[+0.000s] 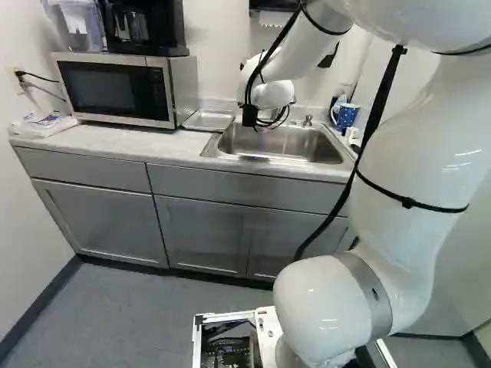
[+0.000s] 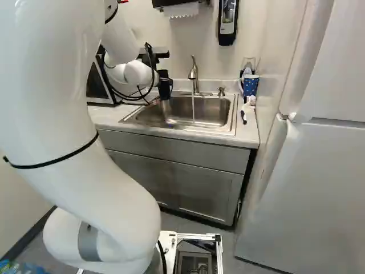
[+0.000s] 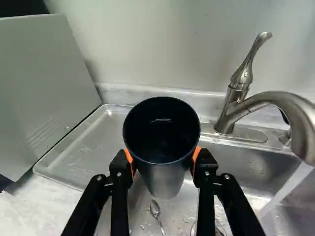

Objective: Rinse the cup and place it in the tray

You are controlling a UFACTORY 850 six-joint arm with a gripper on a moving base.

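Clamping jaws: cup-wide apart, both sides gripped
Dark cup (image 3: 165,179): over sink (image 3: 246,162), beside stream (image 3: 284,191); rinsing unconfirmed
Running faucet (image 3: 256,102): two o'clock
Tray (image 3: 86,147): ten o'clock, placing to do

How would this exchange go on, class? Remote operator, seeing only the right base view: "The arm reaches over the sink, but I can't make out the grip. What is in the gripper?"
Observer: In the wrist view, the gripper is shut on the dark cup, with an orange pad against each side of it.

Operator: I can see water running from the faucet into the sink, but no tray. Where is it?

Observer: In the left base view, the tray lies on the counter between the microwave and the sink.
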